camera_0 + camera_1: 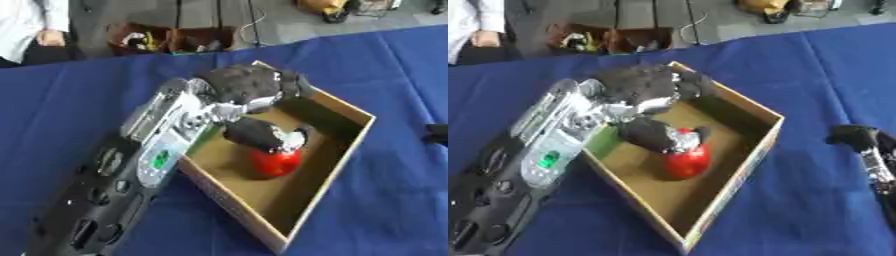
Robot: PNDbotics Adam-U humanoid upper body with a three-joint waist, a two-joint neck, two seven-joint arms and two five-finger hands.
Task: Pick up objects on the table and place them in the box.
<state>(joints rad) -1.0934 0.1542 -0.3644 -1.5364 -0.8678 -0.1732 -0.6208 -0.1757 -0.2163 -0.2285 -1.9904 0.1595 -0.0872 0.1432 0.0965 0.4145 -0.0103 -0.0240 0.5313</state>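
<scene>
Table (70, 95): covered in blue cloth, it bears the box and fills most of both views; I can make out no further loose objects on the visible cloth.
Left arm (114, 190): black with silver joints, it enters from the lower left and crosses the near-left wall of the box, so that the hand hangs over the box interior rather than beside it.
Box (346, 150): open cardboard tray, set askew on the cloth, shallow walls, brown floor (the open top is what lets the hand come in from above).
Left hand (249, 85): inside the box's far half, fingers bent downward and the thumb lying over the red object; it appears open, not clasping the object, judged as the final stage of a placement, release already made.
Red object (276, 162): round and glossy, possibly a fruit; it sits on the box floor near the middle, directly under the thumb.
Right hand (859, 137): idle at the right edge, well apart from the box; whether its fingers are curled or straight cannot be told.
</scene>
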